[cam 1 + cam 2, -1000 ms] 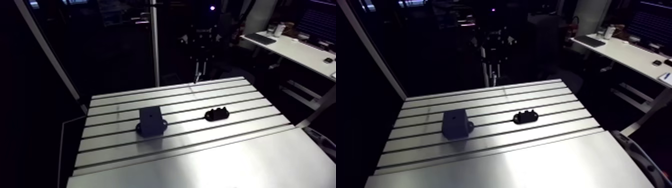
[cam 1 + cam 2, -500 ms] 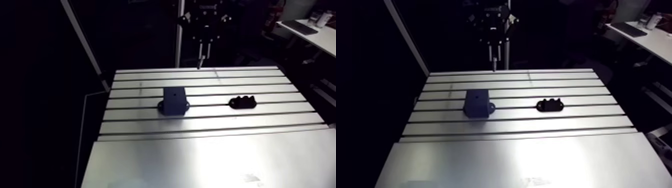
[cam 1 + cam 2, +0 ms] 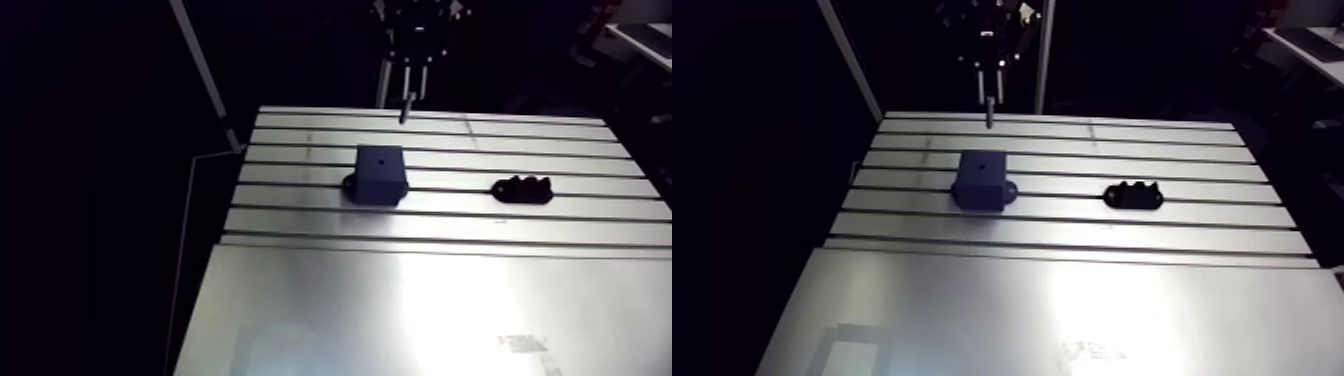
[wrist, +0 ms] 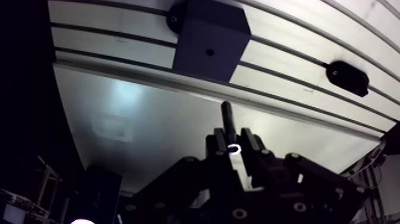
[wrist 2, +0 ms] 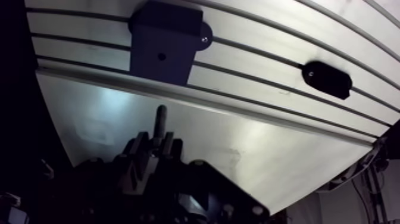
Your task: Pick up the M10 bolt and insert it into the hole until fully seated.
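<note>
Block [image 4: 211, 39] with a small hole [image 4: 209, 52] in its top face is sitting on the slotted surface [image 4: 149, 125] ahead of the jaws, a low black holder [image 4: 347, 77] is lying well apart beside it, and nothing is standing between. Bolt head is staying visible inside the grip. Jaws are clamping the M10 bolt [image 4: 227, 119], its shank sticking out past the tips, apart from the block.
</note>
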